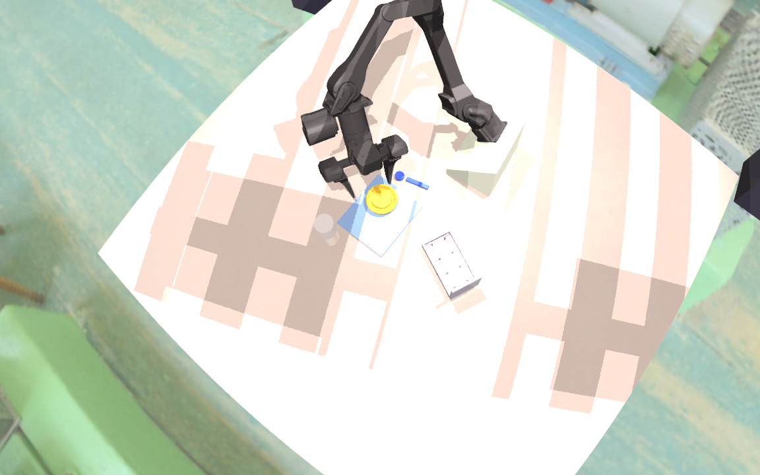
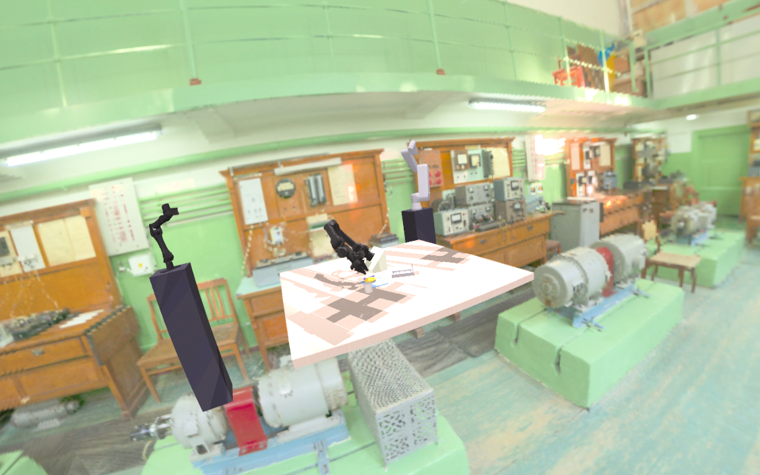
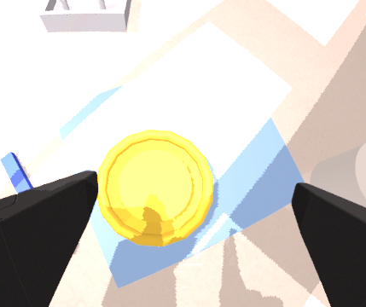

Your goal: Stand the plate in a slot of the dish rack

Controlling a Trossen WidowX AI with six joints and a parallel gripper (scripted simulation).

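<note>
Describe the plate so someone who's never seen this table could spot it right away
Start at the dark robot arm's open gripper near the table's far side. Just below its fingertips a pale blue and white mat lies flat, and the plate sits on the mat's corner nearest the arm. It is the only bright yellow round thing there, unlike the blue spoon, the translucent cup and the white dish rack.

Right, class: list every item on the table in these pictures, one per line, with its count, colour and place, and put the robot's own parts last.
plate: one, yellow, flat on the mat, between the open fingers.
mat: one, white and blue, mid-table, under the plate.
spoon: one, blue, beside the mat, towards the arm's base.
cup: one, pale translucent, beside the mat, opposite the rack.
dish rack: one, pale grey, beside the mat, holds nothing.
block: one, cream, under the arm's base.
table: one, white with pink and brown patches.
arm: one, dark grey.
end effector: one, dark grey, open, over the plate.
</note>
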